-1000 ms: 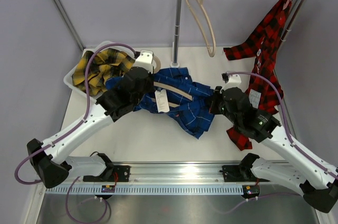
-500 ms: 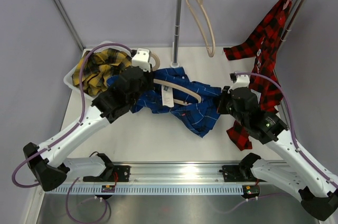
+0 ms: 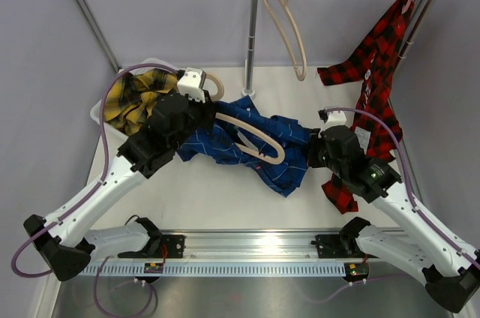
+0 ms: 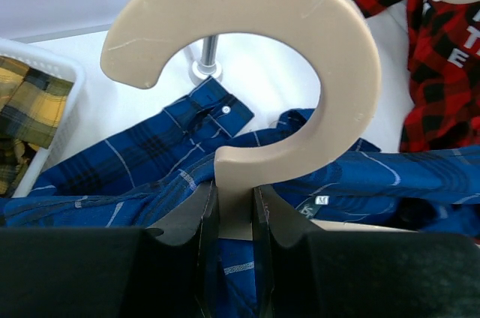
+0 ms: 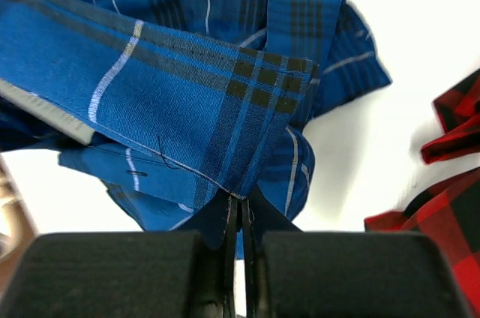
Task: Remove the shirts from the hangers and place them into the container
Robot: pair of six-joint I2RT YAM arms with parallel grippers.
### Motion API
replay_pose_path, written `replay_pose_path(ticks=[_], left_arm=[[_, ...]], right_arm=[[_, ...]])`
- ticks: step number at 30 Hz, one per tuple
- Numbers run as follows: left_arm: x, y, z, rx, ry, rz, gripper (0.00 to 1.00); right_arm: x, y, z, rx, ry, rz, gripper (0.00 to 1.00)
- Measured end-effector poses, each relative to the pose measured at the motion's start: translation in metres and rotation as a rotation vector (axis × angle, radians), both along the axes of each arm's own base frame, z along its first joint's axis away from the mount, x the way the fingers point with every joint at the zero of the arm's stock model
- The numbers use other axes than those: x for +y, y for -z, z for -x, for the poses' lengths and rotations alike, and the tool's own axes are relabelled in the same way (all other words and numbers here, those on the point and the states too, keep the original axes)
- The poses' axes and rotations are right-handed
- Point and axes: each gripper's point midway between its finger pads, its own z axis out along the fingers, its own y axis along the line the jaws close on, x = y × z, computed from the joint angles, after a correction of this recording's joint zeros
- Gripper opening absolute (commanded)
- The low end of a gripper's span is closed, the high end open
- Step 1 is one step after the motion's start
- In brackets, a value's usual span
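Hanger (image 4: 330, 70), clamped in left tool (image 4: 234, 202), extends toward four o'clock, still partly in blue shirt (image 5: 150, 85) pinched by right tool (image 5: 240, 213).

The crumpled blue plaid button-up shirt (image 3: 274, 154) carries thin white lines and darker, near-black bands. The yellow-and-black plaid shirt (image 3: 133, 93) fills the translucent white slotted plastic basket (image 3: 95, 113). The red-and-black checked shirt (image 3: 381, 52) bears white lettering. The curved wood-like hanger (image 4: 337, 55) is pale beige, the surface (image 3: 202, 198) off-white.
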Motion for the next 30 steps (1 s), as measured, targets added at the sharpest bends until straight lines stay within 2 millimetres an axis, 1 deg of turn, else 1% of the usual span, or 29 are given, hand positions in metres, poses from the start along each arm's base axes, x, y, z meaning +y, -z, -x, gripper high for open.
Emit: replay_pose_path(ticks=[1, 3, 4, 7, 9, 11, 13, 14, 15, 17, 19, 21, 23, 25, 27, 30], left_arm=[[-0.002, -0.001, 0.001, 0.001, 0.015, 0.006, 0.0], [-0.005, -0.003, 0.004, 0.002, 0.041, 0.023, 0.0], [-0.007, -0.004, 0.004, 0.002, 0.055, 0.031, 0.0], [-0.013, -0.006, 0.006, 0.006, 0.091, 0.05, 0.0], [-0.016, -0.003, 0.007, 0.016, 0.107, 0.054, 0.0], [-0.022, 0.002, 0.006, 0.029, 0.121, 0.051, 0.0], [-0.03, 0.011, 0.003, 0.049, 0.133, 0.037, 0.0], [-0.034, 0.016, 0.002, 0.06, 0.14, 0.029, 0.0], [-0.038, 0.021, 0.002, 0.071, 0.147, 0.021, 0.0], [-0.046, 0.032, 0.001, 0.095, 0.161, 0.002, 0.0], [-0.051, 0.04, 0.0, 0.112, 0.168, -0.012, 0.0], [-0.054, 0.044, 0.0, 0.12, 0.172, -0.018, 0.0], [-0.054, 0.045, 0.0, 0.121, 0.174, -0.02, 0.0], [-0.055, 0.044, 0.001, 0.118, 0.176, -0.019, 0.0], [-0.056, 0.045, 0.001, 0.117, 0.175, -0.02, 0.0], [-0.058, 0.044, 0.002, 0.115, 0.179, -0.02, 0.0]], right_arm=[[0.001, 0.005, 0.001, 0.016, -0.009, 0.004, 0.22], [0.001, 0.011, 0.003, 0.032, -0.015, 0.008, 0.37], [0.001, 0.012, 0.004, 0.036, -0.021, 0.011, 0.51], [-0.002, 0.009, 0.008, 0.032, -0.037, 0.017, 0.63], [-0.003, 0.0, 0.012, 0.019, -0.05, 0.019, 0.66], [-0.004, -0.015, 0.014, -0.012, -0.07, 0.012, 0.7], [-0.004, -0.037, 0.016, -0.054, -0.097, 0.004, 0.72], [-0.003, -0.045, 0.017, -0.07, -0.105, -0.001, 0.73], [-0.002, -0.062, 0.019, -0.101, -0.133, -0.011, 0.73], [0.004, -0.088, 0.022, -0.149, -0.185, -0.031, 0.73], [0.013, -0.109, 0.025, -0.18, -0.249, -0.054, 0.74], [0.026, -0.121, 0.029, -0.188, -0.324, -0.076, 0.75], [0.04, -0.123, 0.031, -0.168, -0.4, -0.092, 0.74], [0.055, -0.117, 0.029, -0.126, -0.462, -0.098, 0.74], [0.069, -0.103, 0.025, -0.07, -0.51, -0.094, 0.74], [0.087, -0.078, 0.019, 0.024, -0.558, -0.078, 0.73]])
